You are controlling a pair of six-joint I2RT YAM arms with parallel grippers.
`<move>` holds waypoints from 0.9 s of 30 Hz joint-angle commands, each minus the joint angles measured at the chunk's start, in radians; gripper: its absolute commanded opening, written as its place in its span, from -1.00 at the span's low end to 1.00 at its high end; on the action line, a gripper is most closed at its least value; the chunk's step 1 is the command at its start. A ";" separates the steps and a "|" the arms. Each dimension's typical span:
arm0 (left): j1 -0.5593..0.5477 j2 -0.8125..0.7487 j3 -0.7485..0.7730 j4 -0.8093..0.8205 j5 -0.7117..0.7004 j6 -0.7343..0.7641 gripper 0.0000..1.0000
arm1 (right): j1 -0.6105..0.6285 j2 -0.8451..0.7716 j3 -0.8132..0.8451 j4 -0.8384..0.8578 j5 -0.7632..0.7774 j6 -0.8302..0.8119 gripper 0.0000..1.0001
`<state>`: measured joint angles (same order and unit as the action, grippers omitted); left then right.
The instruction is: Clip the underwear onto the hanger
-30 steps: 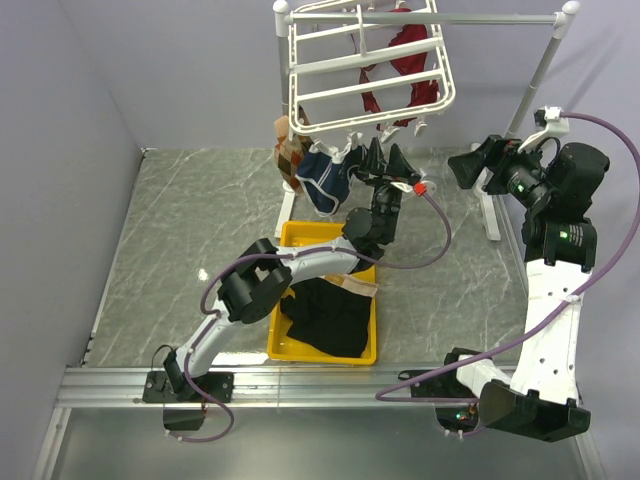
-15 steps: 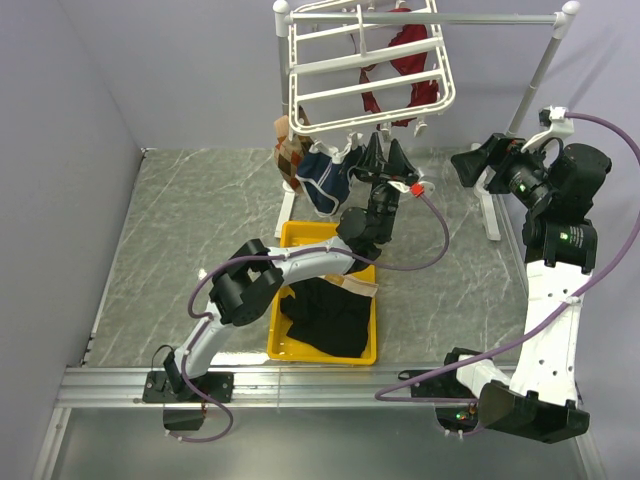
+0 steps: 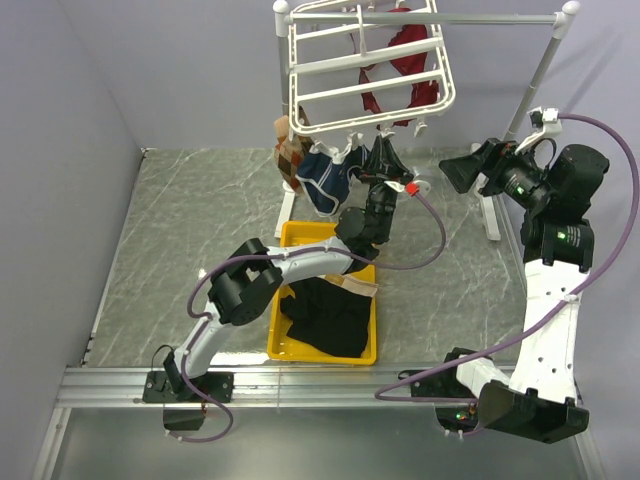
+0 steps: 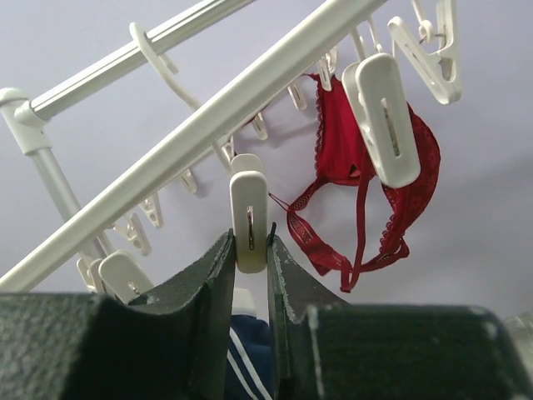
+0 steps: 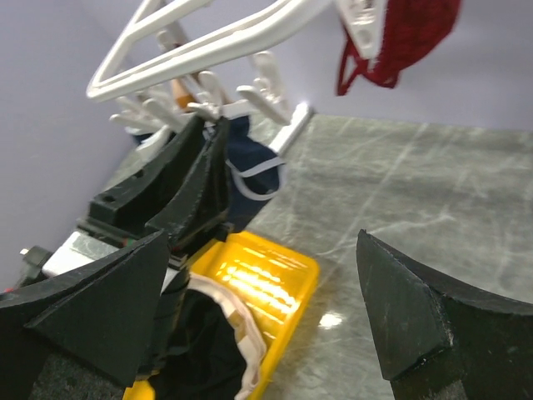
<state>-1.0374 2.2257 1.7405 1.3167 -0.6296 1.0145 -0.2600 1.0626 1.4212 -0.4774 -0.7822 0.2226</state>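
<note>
The black underwear (image 3: 328,312) with a tan waistband lies in the yellow bin (image 3: 300,236); it also shows in the right wrist view (image 5: 204,342). The white hanger (image 3: 365,62) hangs tilted from a pole, with clips dangling below. My left gripper (image 3: 380,155) is raised under the hanger's front edge and is shut on one white clip (image 4: 249,220), its fingers (image 4: 210,275) pressing both sides. My right gripper (image 3: 478,166) is open and empty, held high to the right of the hanger, facing the left gripper and the bin (image 5: 275,275).
A navy pair with white trim (image 3: 322,178) and a patterned cloth (image 3: 289,152) hang at the hanger's front left. A red garment (image 3: 400,70) hangs further back, also in the left wrist view (image 4: 366,179). The white pole stand (image 3: 535,75) is at the right.
My left gripper's jaws have closed from about half open onto the clip. My right gripper has shifted slightly left toward the hanger.
</note>
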 commanded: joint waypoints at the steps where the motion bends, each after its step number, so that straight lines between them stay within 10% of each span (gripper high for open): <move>1: 0.004 -0.087 -0.033 0.546 -0.002 -0.051 -0.53 | -0.005 -0.004 -0.021 0.097 -0.094 0.069 1.00; 15: 0.004 -0.213 -0.208 0.544 0.042 -0.174 -0.61 | 0.024 0.033 -0.084 0.460 -0.279 0.357 0.75; 27: 0.004 -0.278 -0.300 0.500 0.085 -0.243 -0.65 | 0.139 0.091 0.008 0.390 -0.305 0.227 0.43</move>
<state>-1.0344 2.0220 1.4651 1.3163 -0.5743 0.8181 -0.1265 1.1656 1.3750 -0.1020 -1.0473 0.4755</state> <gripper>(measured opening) 0.234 0.722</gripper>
